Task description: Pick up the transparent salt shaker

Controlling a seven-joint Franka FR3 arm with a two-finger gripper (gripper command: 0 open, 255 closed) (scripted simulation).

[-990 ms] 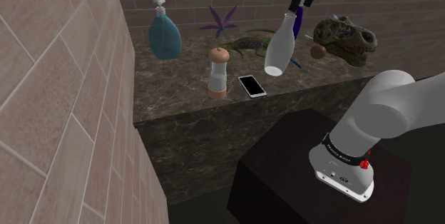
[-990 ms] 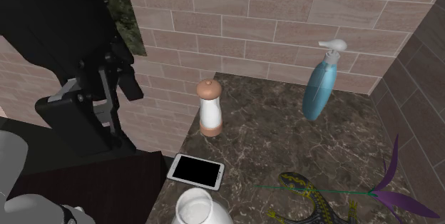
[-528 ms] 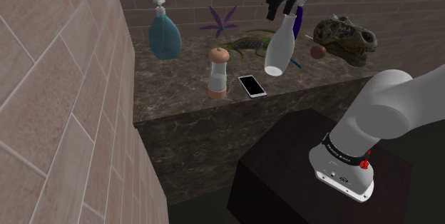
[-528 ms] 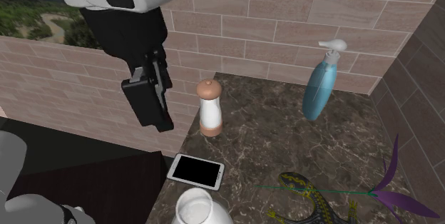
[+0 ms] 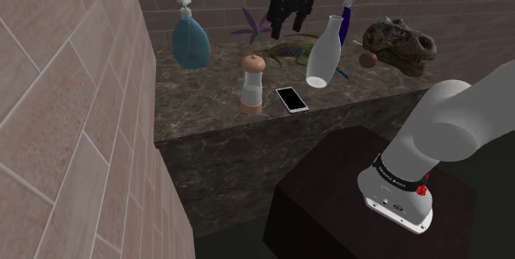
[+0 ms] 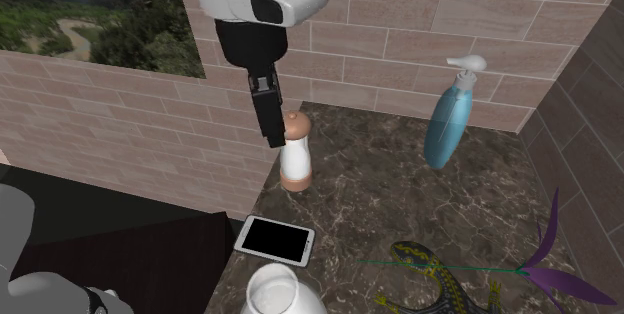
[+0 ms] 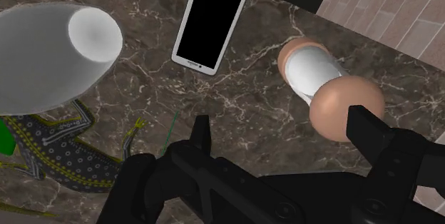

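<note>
**Open jaws hang over the worktop, shaker not yet grasped**

The jaws stand spread apart and hold nothing. In the wrist view, bare dark marble worktop [image 7: 249,94] shows between them. The white arm [image 5: 458,134] reaches from its dark stand [image 5: 347,191] up and over the worktop [image 5: 206,109], and the jaws point down above its middle, clear of everything on it.

The salt shaker [image 5: 252,84] stands upright near the worktop's front edge, the edge that faces the stand. It has a pale, whitish body with a tan cap and a tan base. In the wrist view the shaker [image 7: 328,90] lies off to one side, its rounded cap just by one of the jaws, not between them. In the second exterior view the shaker [image 6: 293,152] appears right beside the lowered jaws, though contact cannot be seen.

A black-screened phone [image 5: 291,99] lies flat just beside the shaker, also near the front edge. A white vase [image 5: 323,51] stands further along, near the worktop's middle. A patterned toy lizard [image 5: 285,51] lies behind the shaker, toward the back edge, with a purple flower [image 5: 254,25] beyond it. A blue soap dispenser [image 5: 190,39] stands in the back corner by the brick side wall [image 5: 74,92]. A dinosaur skull [image 5: 400,43] rests at the far end, on the shoulder view's right.
</note>
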